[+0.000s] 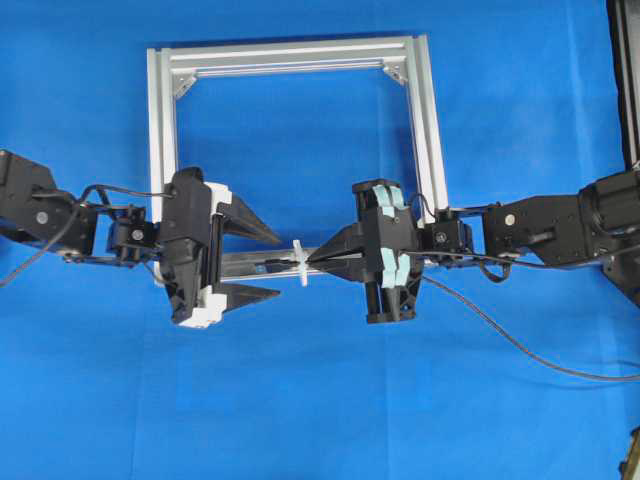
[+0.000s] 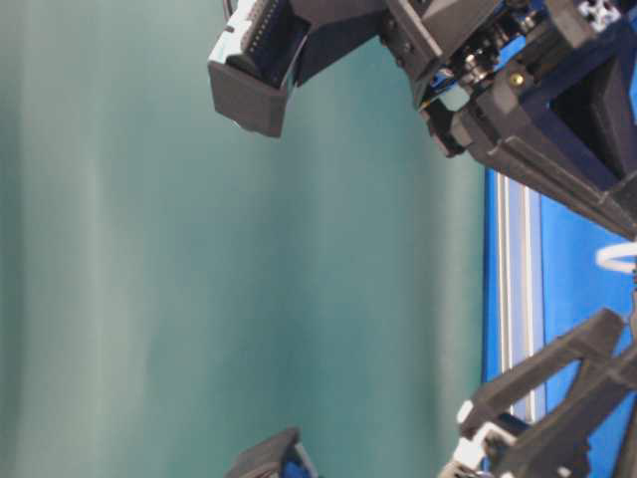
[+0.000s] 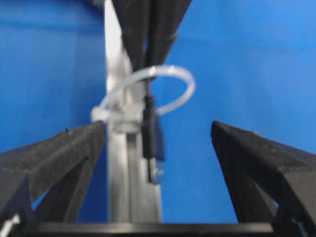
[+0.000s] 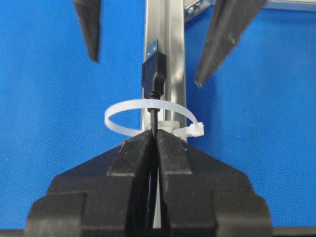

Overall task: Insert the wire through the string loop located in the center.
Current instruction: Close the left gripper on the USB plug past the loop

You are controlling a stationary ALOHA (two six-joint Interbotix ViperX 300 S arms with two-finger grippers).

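Right claw (image 4: 154, 140), closest to its wrist camera, is pinched fully together on the wire (image 4: 153, 118). Its two black fingers (image 4: 131, 163) meet at the tips, with the thin black cable clamped between them.

From those tips the wire runs straight on through the string loop (image 4: 148, 104). Its dark plug (image 4: 153, 71), with a metal tip, sits just past the loop on the far side. The loop is a thin white ring standing upright on the silver frame rail (image 4: 170, 59); its fastened end rests on the rail beside the claw tips.

Beyond the plug, the left claw (image 1: 272, 266) is spread wide and has hold of nothing. In the left wrist view its two fingers (image 3: 59, 153) stand well apart on either side of the rail, and the plug (image 3: 153, 143) hangs between them without touching either.

Seen from overhead, the loop (image 1: 299, 263) is at the middle of the near rail of the square silver frame (image 1: 165, 130), between the two claws, with the right claw (image 1: 312, 259) tips just beside it. The frame lies on a blue cloth (image 1: 320, 400). A slack length of wire (image 1: 520, 345) trails from the right arm across the cloth to the right edge.
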